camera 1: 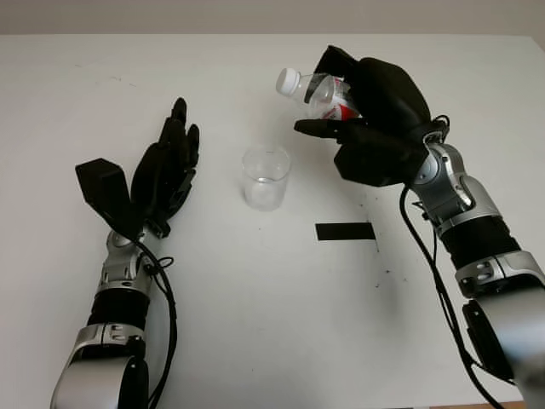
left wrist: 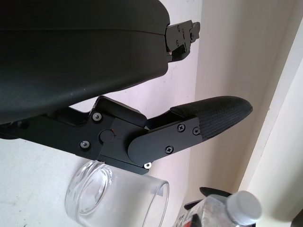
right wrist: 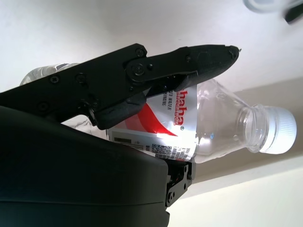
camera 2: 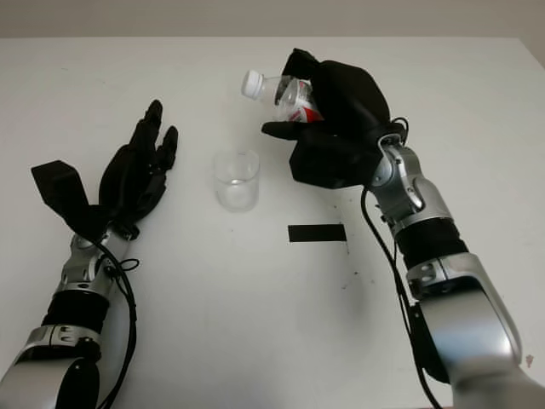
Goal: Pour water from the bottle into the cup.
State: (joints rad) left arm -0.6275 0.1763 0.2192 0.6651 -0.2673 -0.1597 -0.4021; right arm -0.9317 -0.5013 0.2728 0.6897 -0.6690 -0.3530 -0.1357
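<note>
Now the bottle is held tight in the right hand, tipped, its capped neck aimed at ten o'clock. The cup stands at seven o'clock from the cap. The left hand is open, at nine o'clock of the cup.

My count on the worktop: one of each item, two hands.
I see one bottle with one white cap, one clear cup and one black tape strip. I count two hands: my right hand and my left hand.
</note>
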